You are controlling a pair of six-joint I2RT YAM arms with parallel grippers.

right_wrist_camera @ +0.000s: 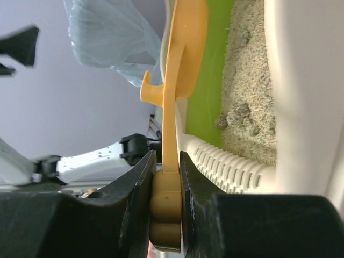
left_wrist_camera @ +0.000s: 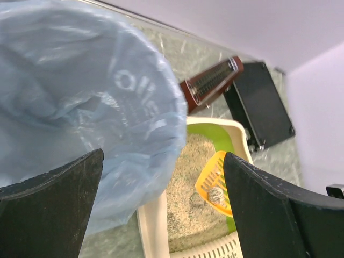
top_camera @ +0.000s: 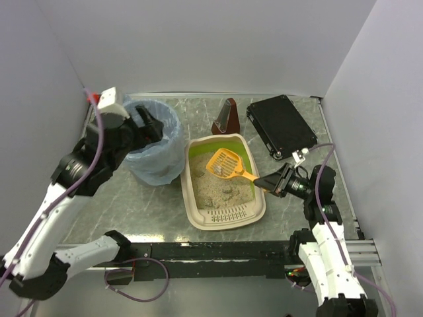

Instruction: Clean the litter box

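The litter box (top_camera: 228, 215) is sitting mid-table, just right of the blue-lined bin (top_camera: 158, 165). The right gripper (top_camera: 269, 183) is clamping the orange scoop (top_camera: 226, 164) tightly by its handle, with the head hanging over the litter. The left gripper (top_camera: 148, 127) is gaping wide and empty above the bin's mouth. The scoop should probably be travelling level toward the bin, so the small clump (left_wrist_camera: 216, 194) is not rolling off.

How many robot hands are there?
2. The left hand is open over the blue-bagged bin. The right hand is shut on the orange scoop, whose head is over the litter box. None look hidden.
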